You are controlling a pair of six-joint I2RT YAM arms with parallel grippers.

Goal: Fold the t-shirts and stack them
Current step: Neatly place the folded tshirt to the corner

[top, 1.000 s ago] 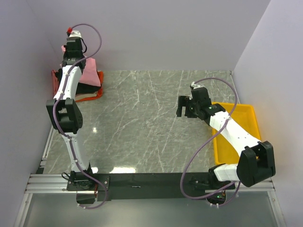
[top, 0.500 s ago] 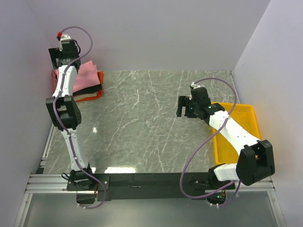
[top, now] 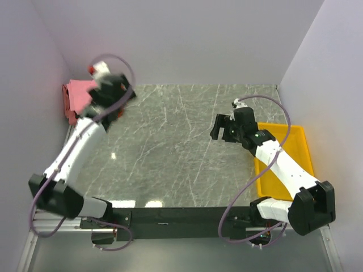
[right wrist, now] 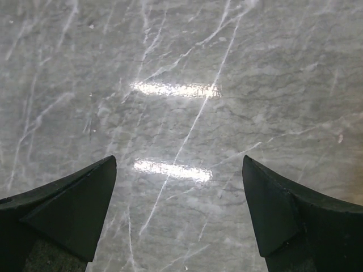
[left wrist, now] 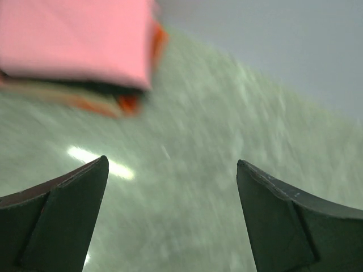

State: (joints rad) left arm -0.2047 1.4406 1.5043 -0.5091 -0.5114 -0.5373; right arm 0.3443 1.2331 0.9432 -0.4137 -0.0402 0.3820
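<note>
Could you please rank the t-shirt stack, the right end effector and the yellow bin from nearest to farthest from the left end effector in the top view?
1. t-shirt stack: far-left corner, just beside the left end effector.
2. right end effector: right of centre.
3. yellow bin: by the right wall.

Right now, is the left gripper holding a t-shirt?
No, the left gripper is open over the bare marble table, and the stack of folded t-shirts lies beyond it, untouched.

White links, black joints: left arm [top: 76, 147], right arm [top: 283, 164]; mauve cables [top: 265, 96] (fingers [left wrist: 57, 221] dark wedges).
</note>
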